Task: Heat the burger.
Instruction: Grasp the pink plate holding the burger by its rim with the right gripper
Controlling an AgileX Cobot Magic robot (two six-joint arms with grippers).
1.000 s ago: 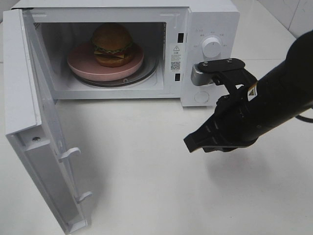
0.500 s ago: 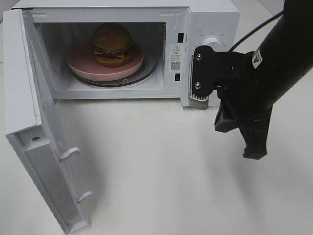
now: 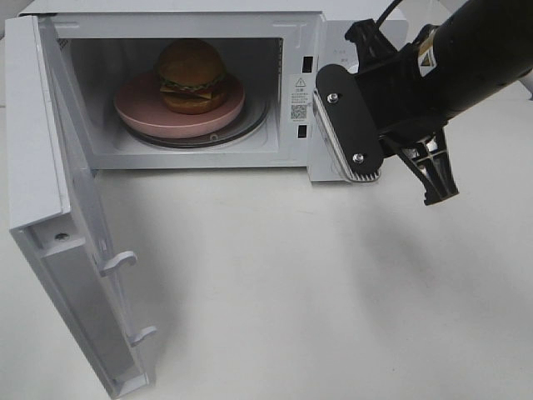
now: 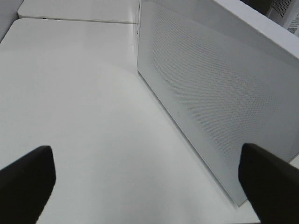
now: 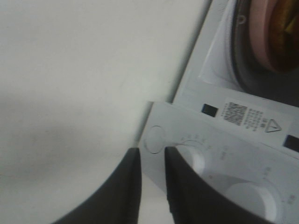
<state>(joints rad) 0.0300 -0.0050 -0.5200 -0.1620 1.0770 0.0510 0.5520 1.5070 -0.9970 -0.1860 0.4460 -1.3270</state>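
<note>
- Round golden-brown burger on flat pink plate inside open white microwave.
- Right tool slightly parted, empty, at control panel; burger lies leftward.
- Left tool wide open, behind door.

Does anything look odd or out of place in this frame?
Only one thing: the microwave door hangs wide open while the right gripper is already at the control panel. The burger sits upright on the pink plate inside; nothing spilled or damaged.

One microwave holds one burger on one plate. Two grippers show: the left gripper and the right gripper.
</note>
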